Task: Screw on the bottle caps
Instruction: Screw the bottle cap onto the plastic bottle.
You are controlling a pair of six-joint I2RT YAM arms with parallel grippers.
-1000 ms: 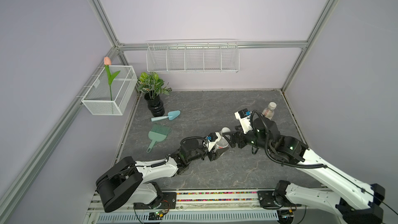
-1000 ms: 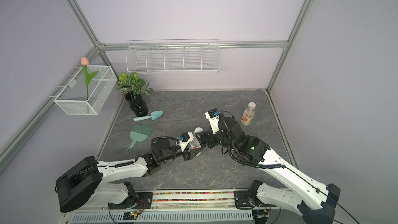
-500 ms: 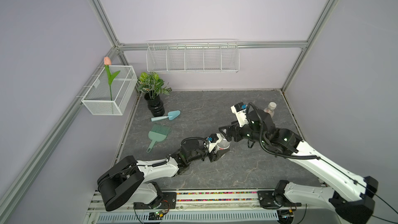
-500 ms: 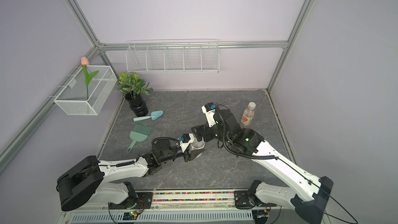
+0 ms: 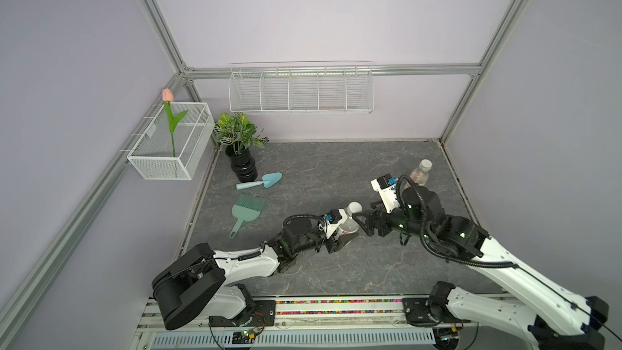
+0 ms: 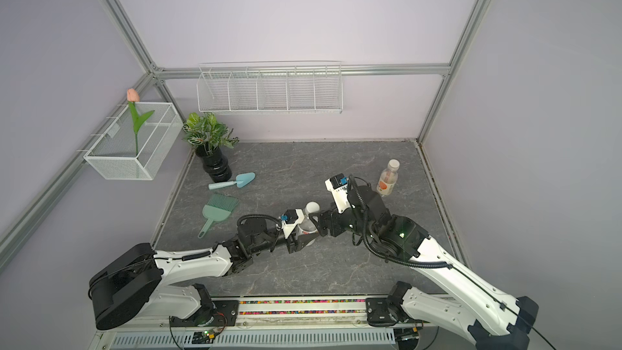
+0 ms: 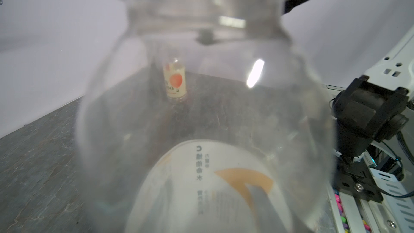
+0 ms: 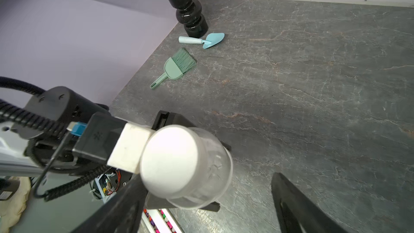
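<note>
1. Two jaws of the left gripper (image 5: 340,240) are clamped on the body of a clear bottle (image 5: 348,225) with a white label, near the middle of the table (image 6: 303,170).
2. A white cap (image 8: 170,160) sits on that bottle's neck.
3. The right gripper (image 5: 363,222) hangs just beside the cap, jaws wide apart, gripping nothing.
4. A second bottle (image 6: 387,181), orange-marked, stands alone near the far right edge, with a second cap (image 6: 393,164) on it.
5. Well to the left lie a trowel (image 5: 261,181) and a brush (image 5: 247,212), near a black vase (image 5: 243,164).
</note>
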